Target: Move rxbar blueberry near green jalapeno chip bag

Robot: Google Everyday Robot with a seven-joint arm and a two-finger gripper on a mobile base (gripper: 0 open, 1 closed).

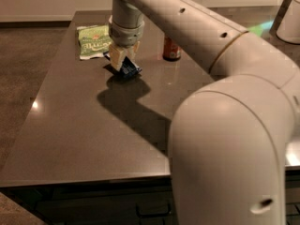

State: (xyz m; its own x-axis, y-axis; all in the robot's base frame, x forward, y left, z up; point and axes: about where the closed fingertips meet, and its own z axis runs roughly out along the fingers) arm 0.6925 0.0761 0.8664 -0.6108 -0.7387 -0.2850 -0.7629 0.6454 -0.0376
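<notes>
A: What's nearest the camera?
B: The arm [229, 139]. Its big pale elbow fills the right front corner of the surface [79, 135]. The top is dark and glossy, and the arm's shadow [129, 102] runs across the middle.
A: Gripper?
B: The gripper [123, 63] points down over the far half, left of centre. Its fingers [116, 60] are closed on the rxbar blueberry [131, 70]. The dark blue wrapper is pinched between them with its lower end sticking out right. It's at or just above the surface; contact can't be told.
A: Target?
B: The green jalapeno chip bag [93, 41] lies flat by the far left corner, just beyond and left of the gripper. The bar is near the bag's right edge; touching or not can't be told.
A: Anything else back there?
B: An orange-brown soda can [171, 48] stands upright near the far edge, right of the gripper, partly behind the arm.
</notes>
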